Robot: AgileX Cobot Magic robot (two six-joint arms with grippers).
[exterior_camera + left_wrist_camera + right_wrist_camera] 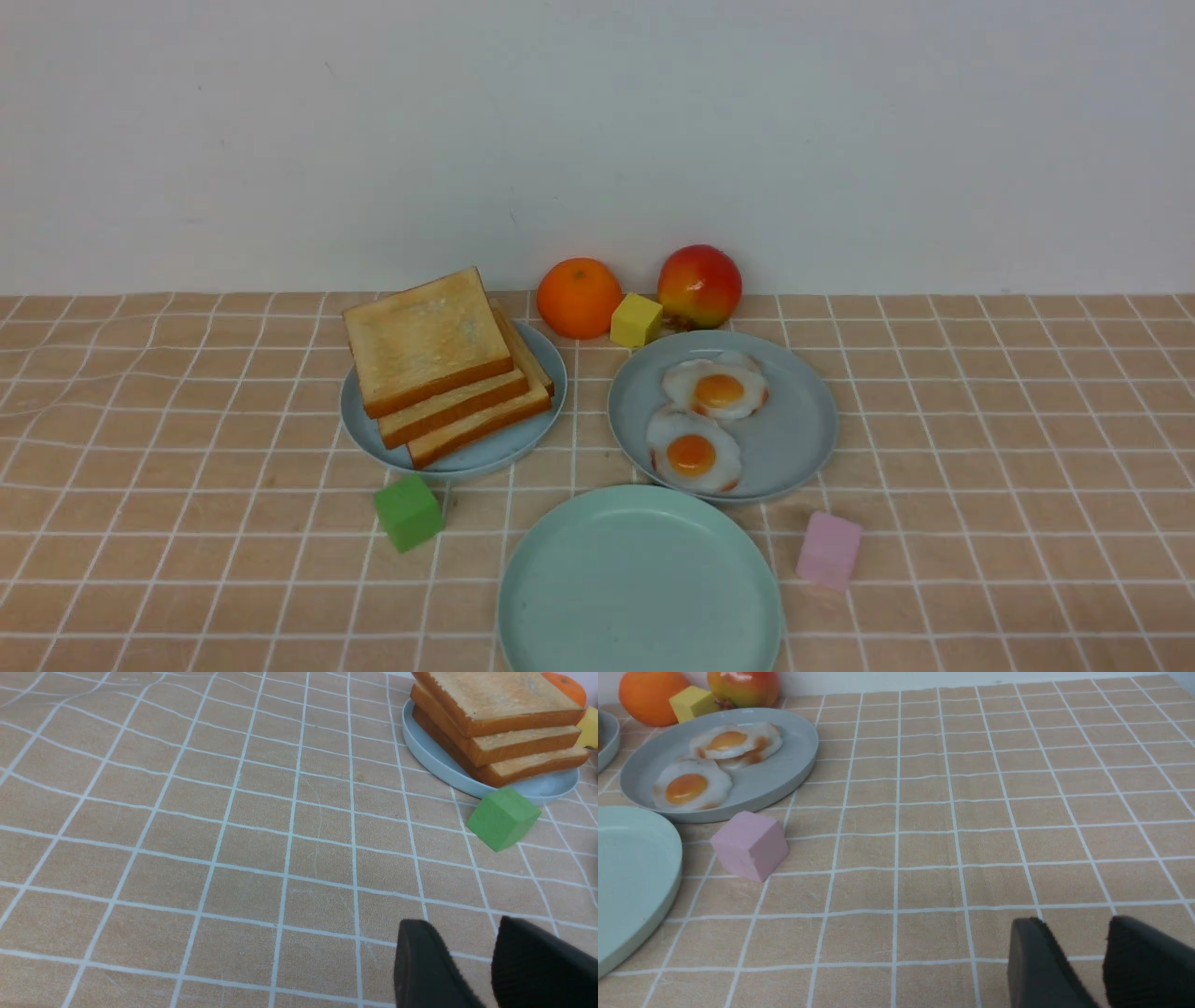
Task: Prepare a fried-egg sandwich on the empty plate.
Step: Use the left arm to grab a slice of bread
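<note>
Left claw (467, 942) hovering over checked counter (261, 858), jaws standing partly apart, gripping nothing. Right claw (1080, 942) likewise parting its fingers, holding nothing. Pale green plate (639, 579) lying bare at near middle of counter, green cube (409, 512) sitting to its left, pink cube (830, 550) to its right. Toast slices (429, 341) stacking on light-blue plate (509, 450), beyond green cube. Fried eggs (693, 452) resting on grey-blue plate (794, 420), just beyond green plate. Orange (579, 298), yellow cube (637, 320), red-yellow fruit (700, 285) sitting farther back, near white wall (597, 140).
</note>
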